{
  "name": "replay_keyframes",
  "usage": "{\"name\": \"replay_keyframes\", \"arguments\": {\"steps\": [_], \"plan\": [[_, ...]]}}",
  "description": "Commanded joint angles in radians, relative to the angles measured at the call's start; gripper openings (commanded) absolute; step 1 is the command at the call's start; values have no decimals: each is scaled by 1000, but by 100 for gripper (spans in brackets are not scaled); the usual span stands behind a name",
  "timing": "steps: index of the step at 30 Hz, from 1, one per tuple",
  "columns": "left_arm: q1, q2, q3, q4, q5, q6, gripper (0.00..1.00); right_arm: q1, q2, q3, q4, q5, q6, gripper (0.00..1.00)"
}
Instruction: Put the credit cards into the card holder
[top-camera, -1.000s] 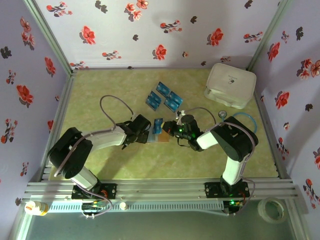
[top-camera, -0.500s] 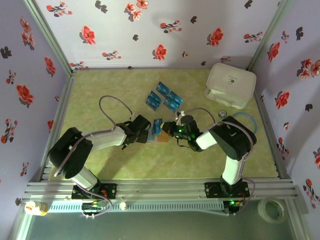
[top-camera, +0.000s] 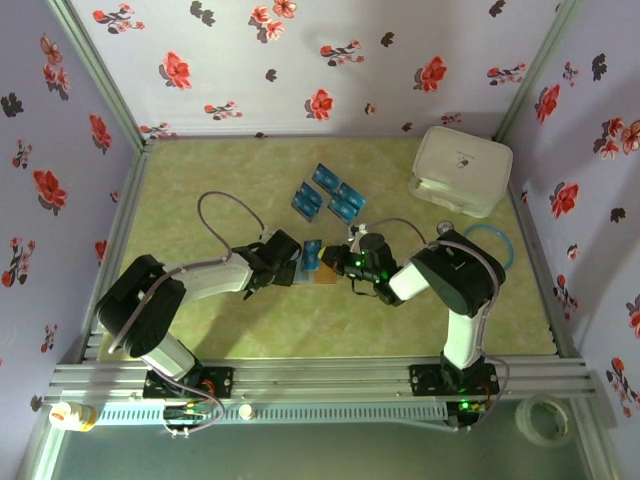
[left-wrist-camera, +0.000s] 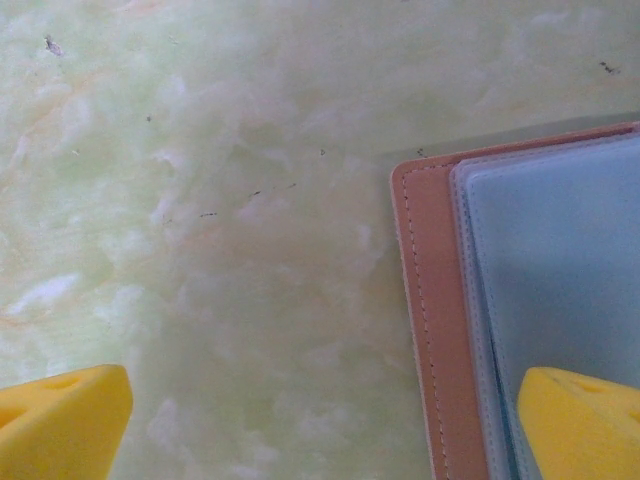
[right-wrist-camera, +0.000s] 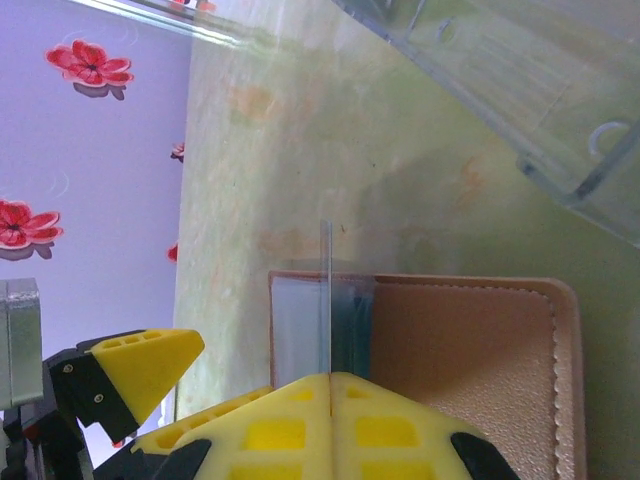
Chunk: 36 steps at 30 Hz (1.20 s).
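The brown card holder (top-camera: 322, 274) lies open on the green surface (top-camera: 200, 180), between the two arms. Its clear pockets (left-wrist-camera: 560, 260) look pale, and I cannot tell if a card is inside. The right fingers (right-wrist-camera: 330, 388) are pressed tight on one credit card (top-camera: 314, 250), which has its broad blue face up just over the holder. The left fingers (top-camera: 296, 267) are spread wide, with one tip over the holder's edge. Several more credit cards (top-camera: 345, 207) lie farther back. I cannot see inside the white box (top-camera: 460, 170).

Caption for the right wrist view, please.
The right gripper, jaws shut on an edge-on card, aims it at the open card holder.
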Motion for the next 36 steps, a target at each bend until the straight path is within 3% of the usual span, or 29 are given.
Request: {"name": "replay_keyframes", "arguments": {"steps": [1, 36], "plan": [[-6, 8, -22, -32, -28, -15, 100, 10, 16, -17, 39, -12, 7, 0], [-6, 2, -32, -27, -30, -17, 100, 19, 46, -72, 66, -57, 10, 0]]}}
